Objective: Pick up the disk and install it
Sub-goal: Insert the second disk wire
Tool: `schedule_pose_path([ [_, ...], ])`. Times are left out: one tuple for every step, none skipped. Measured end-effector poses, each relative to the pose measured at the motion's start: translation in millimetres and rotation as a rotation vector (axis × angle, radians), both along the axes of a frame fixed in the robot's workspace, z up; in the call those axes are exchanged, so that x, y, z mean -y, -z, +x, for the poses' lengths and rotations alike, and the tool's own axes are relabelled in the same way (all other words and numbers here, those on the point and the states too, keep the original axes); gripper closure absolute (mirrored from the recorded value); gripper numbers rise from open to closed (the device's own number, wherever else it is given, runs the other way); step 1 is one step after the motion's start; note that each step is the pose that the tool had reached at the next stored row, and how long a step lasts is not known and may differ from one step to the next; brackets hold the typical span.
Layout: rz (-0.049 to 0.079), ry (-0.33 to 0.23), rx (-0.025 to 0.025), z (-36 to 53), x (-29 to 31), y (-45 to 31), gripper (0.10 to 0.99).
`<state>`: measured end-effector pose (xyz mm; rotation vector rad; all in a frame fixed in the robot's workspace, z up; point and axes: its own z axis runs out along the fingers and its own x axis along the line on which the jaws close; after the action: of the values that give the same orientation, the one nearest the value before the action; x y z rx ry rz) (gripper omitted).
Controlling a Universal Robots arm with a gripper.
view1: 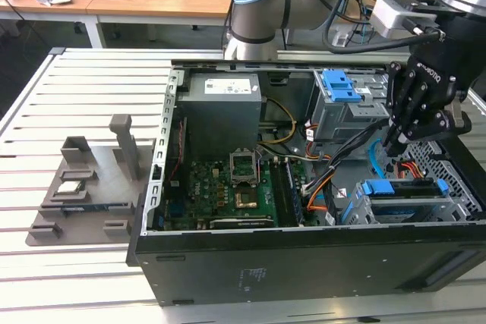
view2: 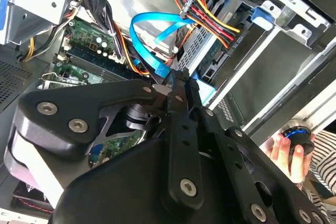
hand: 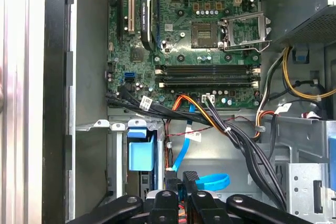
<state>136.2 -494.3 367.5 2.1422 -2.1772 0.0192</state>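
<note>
The disk (view1: 401, 187) shows its bright blue bracket and lies flat in the grey drive cage at the near corner of the open computer case, on the exterior view's right. My black gripper (view1: 392, 142) hangs just above and behind that cage, among the cables, fingers pressed together with nothing seen between them. In the first wrist view the gripper (hand: 181, 182) points down beside the disk's blue end (hand: 140, 153) in its slot. In the second wrist view the gripper's tips (view2: 181, 80) sit close over a blue edge of the disk (view2: 206, 93).
A second grey cage with a blue latch (view1: 340, 85) stands further back. Blue flat cables (view1: 373, 158) and orange-red power wires (view2: 210, 22) crowd the gripper. The motherboard (view1: 231, 184) covers part of the case floor. A grey parts holder (view1: 83, 187) lies outside. A person's hand (view2: 286, 153) grips a knob.
</note>
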Motion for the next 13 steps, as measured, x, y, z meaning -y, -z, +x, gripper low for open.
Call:
schedule_pose_path([
  [0.000,0.000,0.0000,0.0,0.0,0.0,0.925],
  [0.000,0.000,0.0000,0.0,0.6,0.2,0.925],
  [-0.001,0.000,-0.0001,0.0,2.2,0.3,0.925],
  [-0.004,0.000,0.0000,0.0,6.1,0.2,0.925],
  [-0.007,0.000,0.0000,0.0,10.0,0.2,0.925],
  [-0.012,0.000,0.0000,0.0,15.1,0.4,0.925],
  [-0.015,0.000,-0.0001,0.0,20.0,0.7,0.925],
  [-0.016,0.000,-0.0001,0.5,26.1,1.7,0.925],
  [-0.018,0.000,-0.0002,3.0,27.4,3.6,0.925],
  [-0.020,0.000,-0.0002,6.2,27.4,8.3,0.925],
  [-0.020,0.000,-0.0002,7.7,27.4,11.6,0.925],
  [-0.020,0.000,-0.0002,9.2,27.4,14.0,0.925],
  [-0.020,0.000,-0.0002,10.5,27.4,15.1,0.925],
])
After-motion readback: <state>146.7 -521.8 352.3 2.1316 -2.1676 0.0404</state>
